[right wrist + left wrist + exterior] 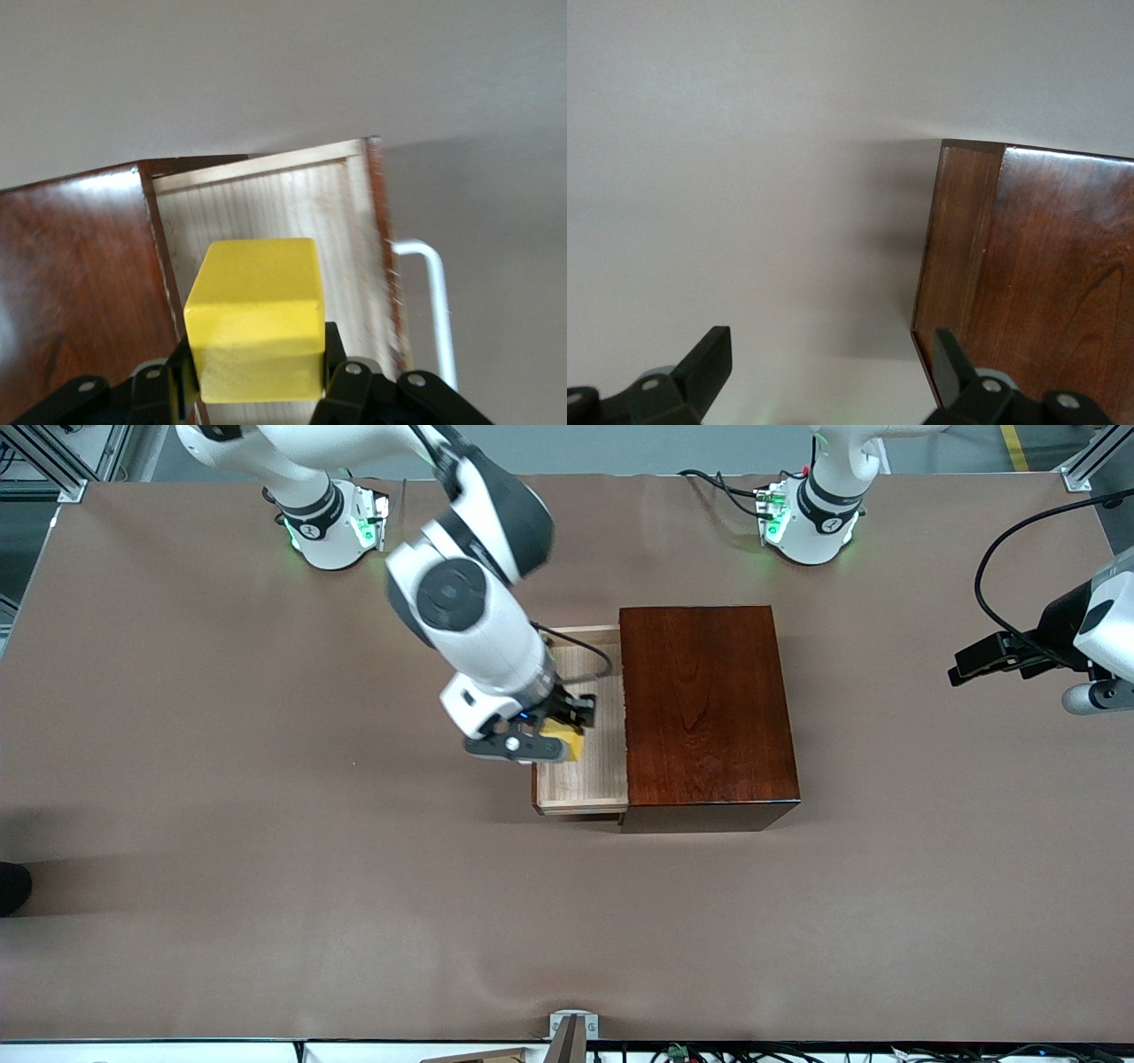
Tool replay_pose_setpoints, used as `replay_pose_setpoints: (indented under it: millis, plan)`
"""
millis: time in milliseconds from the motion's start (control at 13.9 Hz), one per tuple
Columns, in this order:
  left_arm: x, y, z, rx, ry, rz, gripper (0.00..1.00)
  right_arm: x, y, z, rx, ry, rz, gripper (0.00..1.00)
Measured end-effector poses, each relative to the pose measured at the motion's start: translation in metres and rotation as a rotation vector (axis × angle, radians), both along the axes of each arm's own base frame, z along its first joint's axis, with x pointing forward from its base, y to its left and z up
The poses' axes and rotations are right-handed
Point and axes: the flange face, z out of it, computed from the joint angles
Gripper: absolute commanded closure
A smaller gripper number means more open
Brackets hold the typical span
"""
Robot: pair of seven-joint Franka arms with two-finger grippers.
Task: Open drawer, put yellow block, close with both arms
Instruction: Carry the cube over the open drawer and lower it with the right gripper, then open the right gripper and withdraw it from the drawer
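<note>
The dark reddish-brown box [709, 708] stands mid-table with its pale-wood drawer [580, 779] pulled out toward the right arm's end. My right gripper [567, 731] hangs over the open drawer, shut on the yellow block [567, 742]. The right wrist view shows the yellow block [257, 319] pinched in the right gripper [257, 365], above the drawer floor [292, 212], the white handle [431, 301] and the box [71, 283]. My left gripper [970, 664] waits in the air past the box toward the left arm's end. In its wrist view the left gripper [831, 372] is open and empty beside a box corner [1036, 266].
The brown table [266, 868] carries only the box. Both arm bases [332, 527] stand along the edge farthest from the front camera. A small metal bracket [571, 1032] sits at the nearest table edge.
</note>
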Motion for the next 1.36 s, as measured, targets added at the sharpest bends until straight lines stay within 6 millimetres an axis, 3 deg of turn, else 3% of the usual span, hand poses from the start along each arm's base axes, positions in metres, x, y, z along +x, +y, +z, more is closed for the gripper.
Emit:
replay_pose_setpoints:
  millis: [216, 503, 575, 718, 1078, 1293, 1365]
  plan:
    - [0.0, 0.0, 0.0, 0.0, 0.0, 0.0, 0.0, 0.01, 0.005, -0.043, -0.008, 0.003, -0.017, 1.0]
    - [0.0, 0.0, 0.0, 0.0, -0.002, 0.0, 0.0, 0.013, 0.006, -0.071, -0.023, 0.028, -0.023, 1.0]
    - [0.0, 0.0, 0.0, 0.0, -0.003, 0.0, 0.0, 0.013, 0.007, -0.076, -0.02, 0.039, -0.026, 0.9]
    - [0.001, 0.0, 0.001, 0.0, -0.006, 0.0, 0.0, 0.011, 0.009, -0.077, 0.009, 0.066, -0.04, 0.0]
    - [0.001, 0.001, 0.002, 0.0, -0.012, 0.002, 0.0, 0.011, 0.011, -0.07, 0.05, 0.103, -0.058, 0.0]
    - [0.005, 0.005, 0.006, 0.0, -0.047, 0.012, 0.0, 0.012, -0.001, -0.053, 0.016, 0.148, -0.047, 0.0]
    - [0.006, 0.009, 0.007, 0.0, -0.054, 0.017, 0.0, 0.016, -0.01, -0.039, 0.015, 0.153, -0.052, 0.0]
